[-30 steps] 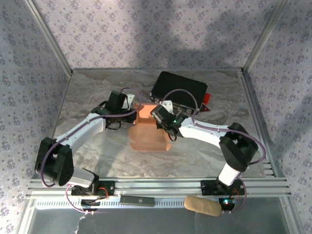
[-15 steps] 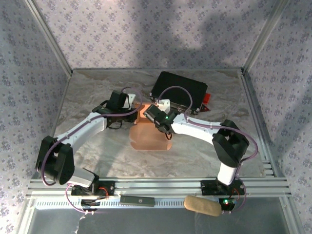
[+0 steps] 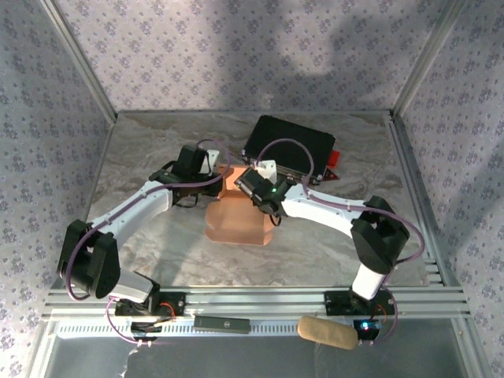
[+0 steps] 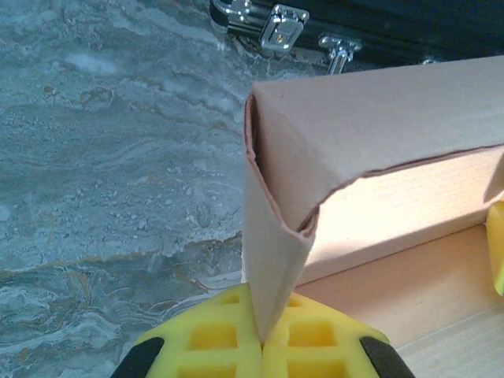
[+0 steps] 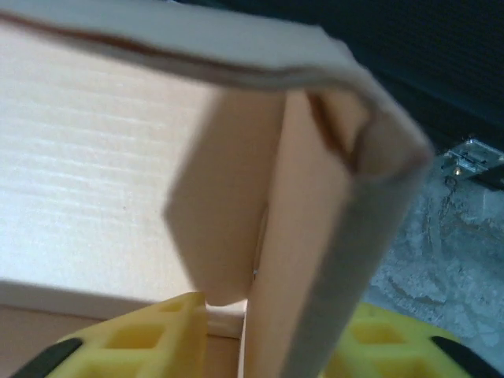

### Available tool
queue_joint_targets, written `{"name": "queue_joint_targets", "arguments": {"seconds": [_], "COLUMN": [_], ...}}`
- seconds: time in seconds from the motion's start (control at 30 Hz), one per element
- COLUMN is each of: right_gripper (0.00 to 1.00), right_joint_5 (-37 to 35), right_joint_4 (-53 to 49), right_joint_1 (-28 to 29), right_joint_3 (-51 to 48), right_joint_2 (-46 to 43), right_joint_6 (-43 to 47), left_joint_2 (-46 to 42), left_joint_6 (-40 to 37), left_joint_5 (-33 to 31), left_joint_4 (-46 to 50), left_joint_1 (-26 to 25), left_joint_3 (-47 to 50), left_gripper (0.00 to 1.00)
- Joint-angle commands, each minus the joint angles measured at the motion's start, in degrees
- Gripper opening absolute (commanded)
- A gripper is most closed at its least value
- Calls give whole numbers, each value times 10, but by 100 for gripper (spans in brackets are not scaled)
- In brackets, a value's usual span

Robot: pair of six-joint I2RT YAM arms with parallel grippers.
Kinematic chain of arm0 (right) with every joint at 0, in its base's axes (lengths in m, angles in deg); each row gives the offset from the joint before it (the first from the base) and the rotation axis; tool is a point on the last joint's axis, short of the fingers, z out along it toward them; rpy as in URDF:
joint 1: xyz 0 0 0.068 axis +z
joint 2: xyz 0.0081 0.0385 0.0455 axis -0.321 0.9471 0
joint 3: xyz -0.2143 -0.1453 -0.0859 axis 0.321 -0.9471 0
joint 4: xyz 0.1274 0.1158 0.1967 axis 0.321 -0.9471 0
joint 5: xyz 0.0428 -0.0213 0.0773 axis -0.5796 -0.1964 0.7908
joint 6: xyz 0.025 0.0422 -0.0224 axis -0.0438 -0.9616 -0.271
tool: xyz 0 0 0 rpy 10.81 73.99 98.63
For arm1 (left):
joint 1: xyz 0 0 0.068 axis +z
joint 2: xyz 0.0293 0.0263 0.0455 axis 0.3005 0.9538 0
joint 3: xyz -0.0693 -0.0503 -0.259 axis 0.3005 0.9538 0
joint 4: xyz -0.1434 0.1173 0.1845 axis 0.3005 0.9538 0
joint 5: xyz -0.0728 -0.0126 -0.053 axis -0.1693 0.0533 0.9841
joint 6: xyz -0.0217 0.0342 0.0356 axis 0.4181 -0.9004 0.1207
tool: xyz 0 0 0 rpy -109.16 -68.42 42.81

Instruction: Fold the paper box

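Note:
The salmon-orange paper box lies half folded on the marble table, its back wall raised. My left gripper is at the box's back left corner. In the left wrist view the left gripper has its yellow pads shut on the thin corner wall of the paper box. My right gripper is at the back right corner. In the right wrist view the right gripper has its pads apart, astride an upright wall of the paper box, with a gap at the left pad.
A black hard case with metal latches lies just behind the box, a red piece at its right end. A tan roll and a small black bar rest on the rail at the near edge.
The right gripper's jaws have come apart from a shut state. The box's near part has shifted slightly left, and the right arm has moved a little.

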Motion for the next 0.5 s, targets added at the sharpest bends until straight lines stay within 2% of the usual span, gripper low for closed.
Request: {"name": "queue_joint_targets", "arguments": {"seconds": [0.0, 0.1, 0.23, 0.47], "right_gripper": [48, 49, 49, 34], "right_joint_5": [38, 53, 33, -7], "right_joint_4": [30, 38, 16, -22], "right_joint_1": [-16, -29, -35, -47], "right_joint_3": [4, 6, 28, 65], "right_joint_2": [-39, -45, -35, 7], "right_joint_6": [40, 48, 49, 38], "left_joint_2": [10, 15, 22, 24], "left_joint_6": [16, 20, 21, 23], "left_joint_5": [-13, -15, -21, -20], "left_joint_4": [14, 20, 31, 36], "left_joint_1": [-3, -3, -6, -10], "left_joint_3": [-25, -31, -40, -45], "left_gripper": [0, 0, 0, 0]}}
